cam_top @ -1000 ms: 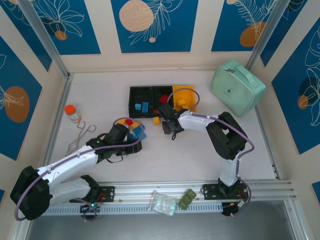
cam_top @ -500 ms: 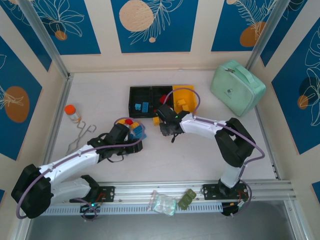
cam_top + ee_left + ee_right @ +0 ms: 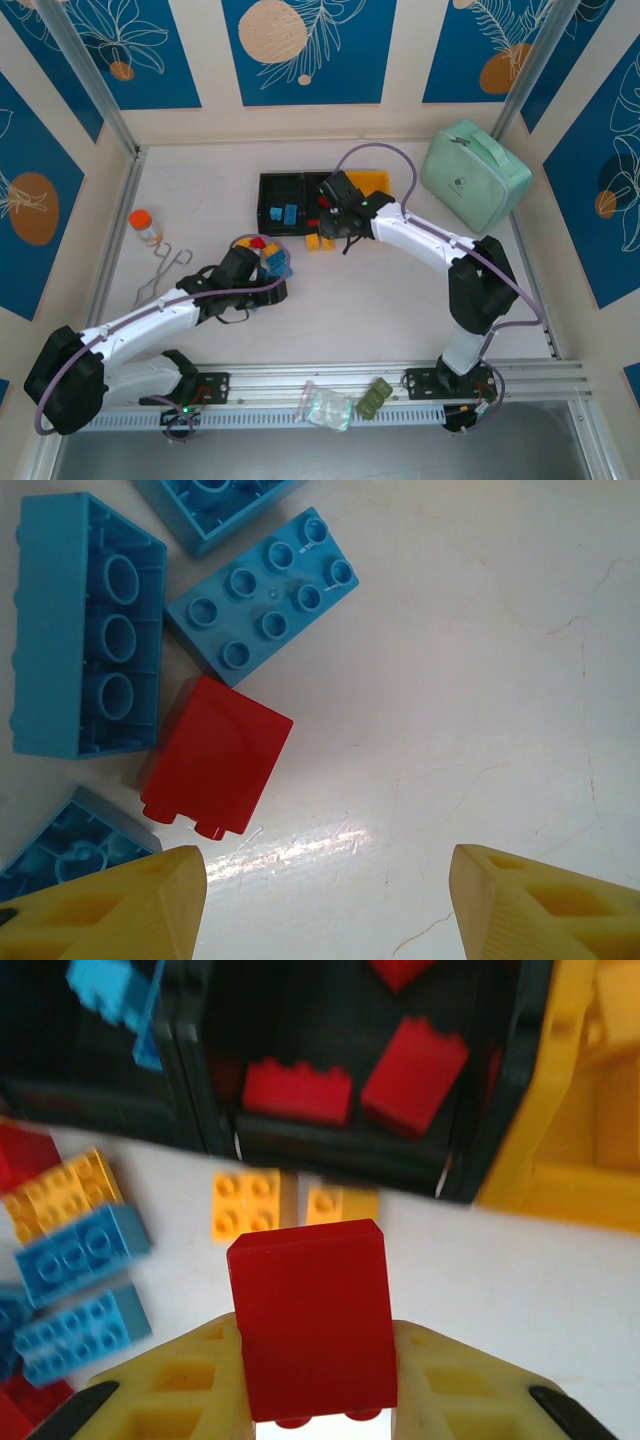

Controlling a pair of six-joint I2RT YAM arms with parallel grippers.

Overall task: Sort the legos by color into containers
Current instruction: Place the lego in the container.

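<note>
Three joined containers (image 3: 263, 190), two orange legos (image 3: 245, 1205) by their front edge, right gripper (image 3: 318, 1380) clamped one red lego (image 3: 310, 1310), left gripper (image 3: 325, 890) gaped farther off over bare table (image 3: 480, 680).

We read this as a robotics lab cell: a white table (image 3: 350, 320) walled by blue leaf-print panels (image 3: 350, 60), aluminium posts (image 3: 90, 75) at its far corners, and a slotted rail (image 3: 540, 378) along its near edge carrying two arm bases (image 3: 455, 385).

Left arm (image 3: 150, 320) low, reaching to the middle, left gripper (image 3: 325, 880) parted, right arm (image 3: 420, 235) stretched far, right gripper (image 3: 316, 1375) clamping a red brick (image 3: 310, 1300)
</note>
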